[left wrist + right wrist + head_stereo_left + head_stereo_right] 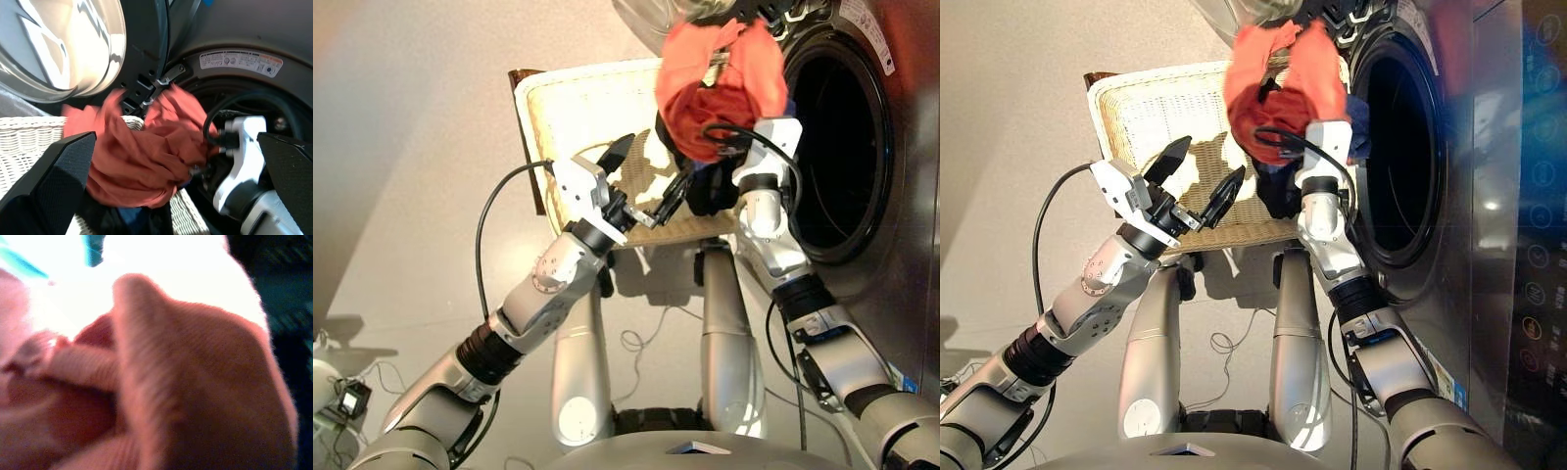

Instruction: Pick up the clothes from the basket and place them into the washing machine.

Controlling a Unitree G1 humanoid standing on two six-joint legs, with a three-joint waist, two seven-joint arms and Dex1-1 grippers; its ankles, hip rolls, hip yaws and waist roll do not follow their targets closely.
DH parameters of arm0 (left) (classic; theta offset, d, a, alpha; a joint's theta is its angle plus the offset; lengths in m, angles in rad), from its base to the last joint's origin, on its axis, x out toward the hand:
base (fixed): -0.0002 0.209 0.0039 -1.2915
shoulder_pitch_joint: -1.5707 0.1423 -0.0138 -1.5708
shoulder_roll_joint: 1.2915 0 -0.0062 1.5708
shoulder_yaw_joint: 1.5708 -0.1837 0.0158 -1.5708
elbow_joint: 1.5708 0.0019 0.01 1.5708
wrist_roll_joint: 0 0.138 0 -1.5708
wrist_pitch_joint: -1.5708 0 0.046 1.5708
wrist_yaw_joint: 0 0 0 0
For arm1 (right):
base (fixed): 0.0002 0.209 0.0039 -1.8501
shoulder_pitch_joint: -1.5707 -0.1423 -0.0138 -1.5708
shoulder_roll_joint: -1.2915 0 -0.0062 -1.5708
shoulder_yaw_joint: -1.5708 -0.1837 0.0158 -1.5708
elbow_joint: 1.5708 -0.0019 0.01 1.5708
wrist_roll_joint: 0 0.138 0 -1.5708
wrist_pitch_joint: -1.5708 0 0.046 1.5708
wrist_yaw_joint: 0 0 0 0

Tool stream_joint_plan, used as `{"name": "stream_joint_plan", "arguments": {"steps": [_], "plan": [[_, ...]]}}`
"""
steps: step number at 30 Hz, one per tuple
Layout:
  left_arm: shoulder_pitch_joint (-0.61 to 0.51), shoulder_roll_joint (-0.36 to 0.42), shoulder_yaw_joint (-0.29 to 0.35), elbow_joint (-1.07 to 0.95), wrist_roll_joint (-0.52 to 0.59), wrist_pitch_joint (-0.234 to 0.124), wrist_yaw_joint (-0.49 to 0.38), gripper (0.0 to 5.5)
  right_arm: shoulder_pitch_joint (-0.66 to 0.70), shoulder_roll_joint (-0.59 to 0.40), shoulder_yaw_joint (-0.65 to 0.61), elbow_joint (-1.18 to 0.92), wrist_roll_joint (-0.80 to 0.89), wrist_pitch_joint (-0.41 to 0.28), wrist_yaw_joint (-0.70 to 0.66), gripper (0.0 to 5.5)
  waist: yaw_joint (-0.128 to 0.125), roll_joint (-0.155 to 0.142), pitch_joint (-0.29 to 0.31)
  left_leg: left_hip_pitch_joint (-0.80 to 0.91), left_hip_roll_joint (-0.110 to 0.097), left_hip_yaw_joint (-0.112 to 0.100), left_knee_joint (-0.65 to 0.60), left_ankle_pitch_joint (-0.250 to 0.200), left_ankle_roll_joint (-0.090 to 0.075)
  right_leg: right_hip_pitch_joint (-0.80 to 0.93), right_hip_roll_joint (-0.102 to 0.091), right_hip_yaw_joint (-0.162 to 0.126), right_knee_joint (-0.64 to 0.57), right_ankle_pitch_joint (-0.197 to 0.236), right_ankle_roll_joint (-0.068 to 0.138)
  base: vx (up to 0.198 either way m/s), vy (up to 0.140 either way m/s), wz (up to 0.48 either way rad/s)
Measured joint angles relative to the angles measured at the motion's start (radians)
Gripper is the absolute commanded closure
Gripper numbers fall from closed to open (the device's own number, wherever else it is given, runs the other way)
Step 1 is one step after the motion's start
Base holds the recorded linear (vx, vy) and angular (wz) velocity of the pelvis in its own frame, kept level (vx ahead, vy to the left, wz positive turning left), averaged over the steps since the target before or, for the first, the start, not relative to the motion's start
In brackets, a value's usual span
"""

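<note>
A coral garment (720, 73) hangs bunched in the air beside the washing machine's dark drum hole (842, 147). My right gripper (736, 116) is shut on it, and the cloth hides its fingers. The cream wicker basket (568, 93) stands left of the machine. Dark clothes (705, 191), black with some navy (132, 215), lie at the basket's right end under the coral one. My left gripper (646, 174) hovers open over the basket's near edge, with nothing between its fingers. The round glass door (63, 44) is swung open beyond the basket.
The machine's glossy grey front with its control panel (1538, 245) fills the right side. A dark wooden support (524, 83) shows at the basket's far left corner. Cables (631, 343) lie on the floor, and a small device (350, 399) sits at the lower left.
</note>
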State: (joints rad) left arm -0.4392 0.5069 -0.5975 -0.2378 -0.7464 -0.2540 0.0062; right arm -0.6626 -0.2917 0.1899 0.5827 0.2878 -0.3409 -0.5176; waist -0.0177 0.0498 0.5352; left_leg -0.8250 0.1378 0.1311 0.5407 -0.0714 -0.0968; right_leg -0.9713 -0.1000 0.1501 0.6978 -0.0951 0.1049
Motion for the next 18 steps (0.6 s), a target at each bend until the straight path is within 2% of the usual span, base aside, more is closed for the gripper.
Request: {"name": "stream_joint_plan", "arguments": {"steps": [6, 10, 14, 18], "plan": [[-0.033, -0.026, -0.028, 0.002, 0.0, -0.002, 0.004, 0.0, -0.043, 0.035, -0.127, 0.11, 0.139, -0.1, -0.1, 5.5, 0.001, 0.008, 0.0, 0.002, -0.002, -0.003, -0.01, 0.007, -0.001, 0.0, -0.002, -0.004, -0.002, 0.0, -0.002, 0.0, 0.0, 0.0], [-0.052, -0.03, -0.038, 0.006, 0.0, -0.002, 0.018, 0.0, -0.077, 0.032, -0.176, 0.185, 0.19, -0.128, -0.154, 5.5, 0.003, 0.018, 0.0, 0.003, -0.008, -0.011, -0.016, 0.017, -0.006, 0.0, -0.009, -0.011, 0.0, -0.002, -0.005, 0.0, 0.0, 0.0], [-0.074, -0.035, -0.056, 0.013, 0.0, -0.002, 0.038, 0.0, -0.124, 0.029, -0.277, 0.274, 0.285, -0.152, -0.215, 5.5, 0.017, 0.031, -0.001, 0.003, -0.012, -0.012, -0.017, 0.019, -0.003, 0.0, -0.013, -0.012, 0.001, -0.002, -0.004, 0.0, 0.0, 0.0], [-0.079, -0.041, -0.064, 0.019, -0.001, -0.002, 0.045, 0.0, -0.174, -0.025, -0.327, 0.327, 0.365, -0.169, -0.253, 5.5, 0.021, 0.031, 0.0, 0.002, -0.015, -0.014, -0.017, 0.02, -0.002, 0.0, -0.015, -0.012, 0.0, -0.003, -0.003, 0.0, 0.0, 0.0]]}}
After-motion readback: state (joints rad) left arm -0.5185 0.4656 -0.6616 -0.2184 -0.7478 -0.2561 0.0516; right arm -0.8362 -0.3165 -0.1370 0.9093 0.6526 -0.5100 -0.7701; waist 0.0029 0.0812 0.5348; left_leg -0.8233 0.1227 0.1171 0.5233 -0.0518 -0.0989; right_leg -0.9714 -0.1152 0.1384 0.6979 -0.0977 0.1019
